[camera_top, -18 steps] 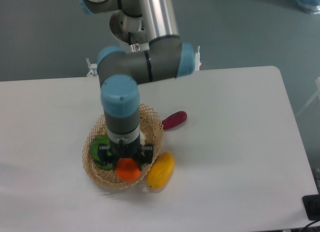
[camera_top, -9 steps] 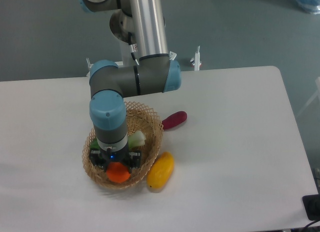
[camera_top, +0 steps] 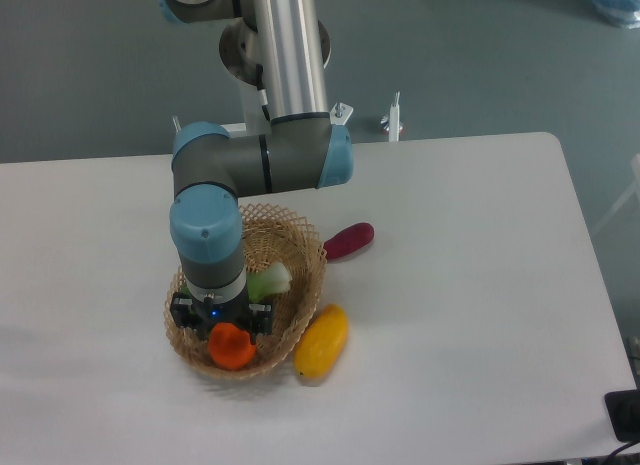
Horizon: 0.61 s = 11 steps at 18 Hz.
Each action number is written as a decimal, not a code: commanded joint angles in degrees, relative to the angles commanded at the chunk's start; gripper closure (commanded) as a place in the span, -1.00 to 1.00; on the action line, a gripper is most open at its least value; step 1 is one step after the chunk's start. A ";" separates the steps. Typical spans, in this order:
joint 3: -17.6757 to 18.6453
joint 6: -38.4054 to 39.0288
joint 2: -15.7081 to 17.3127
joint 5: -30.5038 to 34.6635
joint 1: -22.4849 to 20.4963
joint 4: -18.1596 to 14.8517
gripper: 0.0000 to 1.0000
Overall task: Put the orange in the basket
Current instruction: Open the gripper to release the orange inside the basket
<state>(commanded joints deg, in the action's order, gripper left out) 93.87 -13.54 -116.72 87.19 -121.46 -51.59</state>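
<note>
Orange and smooth, the round bright fruit [camera_top: 230, 347] now sits lower and more to the left than it did half a second ago, and it lies inside the near part of the round light-tan woven wicker basket [camera_top: 312, 275], just under the black two-finger gripper [camera_top: 226, 330]. The arm has carried it down from above the near rim toward the basket floor, so I judge the placing is almost finished with the release under way and only the withdrawal remaining. The fingers are at both sides of the orange and appear to be letting go of it. The orange is nearly a ball, so it has no clear long axis and no direction in which it points. A pale green vegetable [camera_top: 270, 281] lies in the basket behind the gripper, while a long yellow fruit [camera_top: 322, 340] touches the basket outside at the right.
</note>
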 joint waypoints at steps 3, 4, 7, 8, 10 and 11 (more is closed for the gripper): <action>-1.05 -0.26 0.88 -0.09 -0.09 -0.09 -0.99; -1.92 -0.26 1.14 -0.17 -0.09 -0.44 -1.00; -3.43 -0.26 1.41 0.00 -0.61 -0.88 -1.00; -3.60 -0.35 1.76 -0.09 -0.79 -0.88 -1.00; -3.52 -3.23 2.90 0.00 -1.40 -1.32 -1.00; -3.60 -4.91 3.34 -0.09 -1.93 -1.41 -1.00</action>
<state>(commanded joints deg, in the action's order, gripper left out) 90.26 -18.44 -113.38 87.10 -123.39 -53.00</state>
